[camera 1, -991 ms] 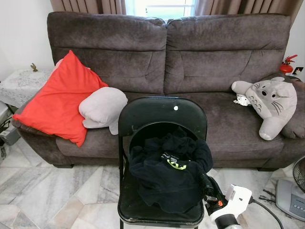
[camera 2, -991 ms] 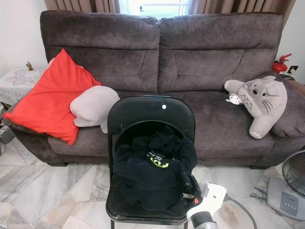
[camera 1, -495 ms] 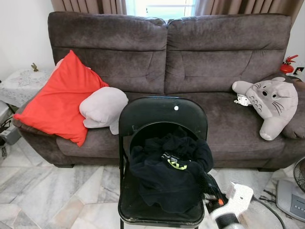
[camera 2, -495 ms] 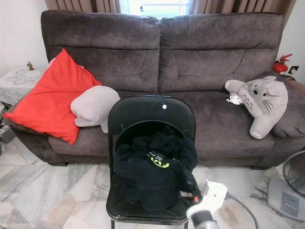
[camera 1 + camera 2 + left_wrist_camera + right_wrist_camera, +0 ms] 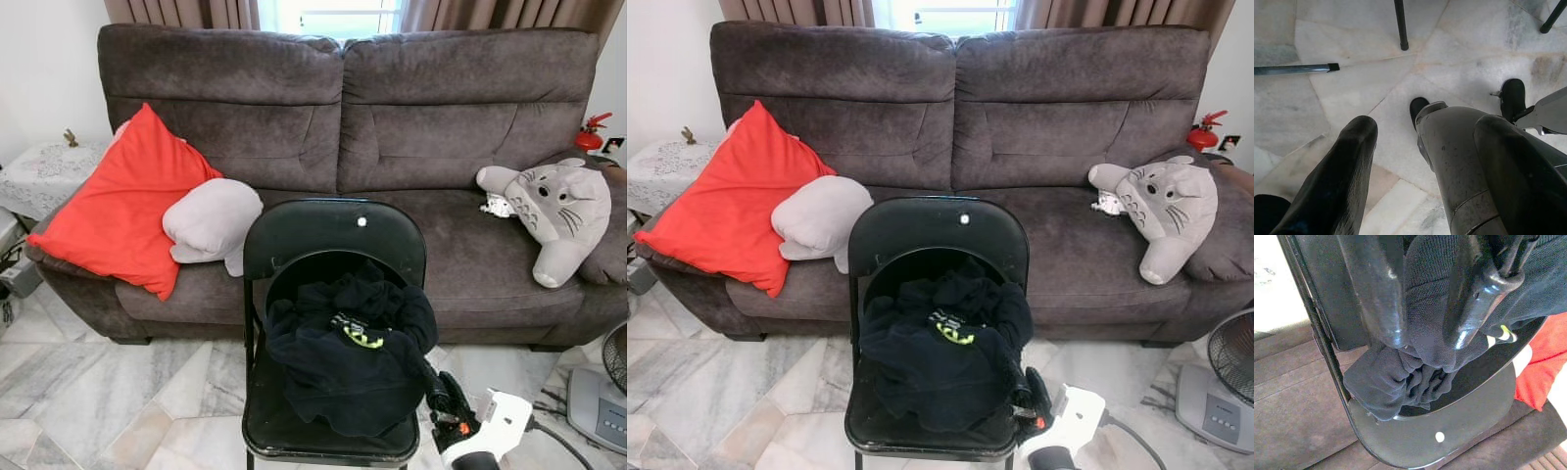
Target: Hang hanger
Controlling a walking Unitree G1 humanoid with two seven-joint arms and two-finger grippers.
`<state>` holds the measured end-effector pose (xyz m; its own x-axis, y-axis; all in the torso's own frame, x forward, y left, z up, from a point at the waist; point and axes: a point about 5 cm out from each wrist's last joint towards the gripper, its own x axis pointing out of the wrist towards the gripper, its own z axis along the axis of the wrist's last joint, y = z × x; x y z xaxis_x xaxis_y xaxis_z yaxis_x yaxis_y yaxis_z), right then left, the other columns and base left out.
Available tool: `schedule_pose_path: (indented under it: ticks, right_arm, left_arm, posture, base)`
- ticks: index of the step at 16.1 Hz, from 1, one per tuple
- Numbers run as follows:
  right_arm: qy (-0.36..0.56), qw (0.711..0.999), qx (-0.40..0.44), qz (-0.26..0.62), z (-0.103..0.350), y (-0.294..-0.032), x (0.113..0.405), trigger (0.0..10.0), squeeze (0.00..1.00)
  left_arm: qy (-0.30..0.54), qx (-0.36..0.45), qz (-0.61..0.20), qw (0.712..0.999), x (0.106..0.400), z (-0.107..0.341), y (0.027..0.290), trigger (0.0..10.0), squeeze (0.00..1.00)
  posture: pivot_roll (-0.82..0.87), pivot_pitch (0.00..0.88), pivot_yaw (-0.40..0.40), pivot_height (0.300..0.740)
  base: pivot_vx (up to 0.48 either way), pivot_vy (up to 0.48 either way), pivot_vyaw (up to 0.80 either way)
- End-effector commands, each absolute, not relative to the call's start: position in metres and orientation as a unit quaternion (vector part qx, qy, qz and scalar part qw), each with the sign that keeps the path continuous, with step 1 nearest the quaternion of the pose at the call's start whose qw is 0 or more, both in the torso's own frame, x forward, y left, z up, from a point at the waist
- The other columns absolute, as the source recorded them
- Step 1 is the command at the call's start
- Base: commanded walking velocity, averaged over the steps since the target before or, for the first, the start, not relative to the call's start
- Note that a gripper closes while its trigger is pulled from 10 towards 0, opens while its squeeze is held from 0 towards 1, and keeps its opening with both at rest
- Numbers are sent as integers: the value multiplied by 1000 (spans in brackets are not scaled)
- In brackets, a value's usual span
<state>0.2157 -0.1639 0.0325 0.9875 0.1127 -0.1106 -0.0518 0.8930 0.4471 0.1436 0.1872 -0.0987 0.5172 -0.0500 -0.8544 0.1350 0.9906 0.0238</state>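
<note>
Reaching at the seat's right front edge, right gripper [image 5: 446,399] has its jaws parted around a fold of black garment [image 5: 348,357] heaped on the black folding chair [image 5: 333,240]; hanger not discernible. Left gripper [image 5: 1420,161] hangs over floor, jaws apart, empty. Beyond: sofa [image 5: 392,117], red cushion [image 5: 122,201].
</note>
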Motion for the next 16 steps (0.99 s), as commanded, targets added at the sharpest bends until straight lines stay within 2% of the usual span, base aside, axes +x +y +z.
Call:
schedule_pose_path:
  ticks: [1, 6, 7, 8, 9, 16]
  right_arm:
    - [65, 968, 240, 34, 33, -159, 215, 10000, 1000]
    - [71, 969, 234, 26, 29, -162, 222, 10000, 1000]
    - [75, 970, 231, 23, 27, -163, 223, 10000, 863]
    - [79, 970, 229, 21, 25, -164, 223, 10000, 863]
    - [87, 970, 225, 13, 21, -165, 225, 10000, 0]
    - [94, 970, 225, 10, 15, -166, 233, 10000, 0]
  left_arm:
    - [503, 53, -56, 861, 136, -101, 191, 10000, 0]
    - [503, 53, -56, 861, 136, -101, 190, 10000, 0]
    - [503, 53, -56, 861, 136, -101, 190, 10000, 0]
    - [503, 53, -56, 861, 136, -101, 190, 10000, 0]
    - [503, 54, -56, 861, 136, -101, 190, 10000, 0]
    - [502, 55, -55, 862, 136, -101, 191, 10000, 0]
  posture:
    - [-8, 14, 44, 740]
    - [-4, 9, 45, 740]
    - [0, 5, 45, 740]
    - [0, 5, 45, 740]
    - [2, 1, 48, 740]
    - [6, 7, 53, 740]
  base:
    - [0, 0, 0]
    - [0, 0, 0]
    - [0, 0, 0]
    - [0, 0, 0]
    - [0, 0, 0]
    - [0, 0, 0]
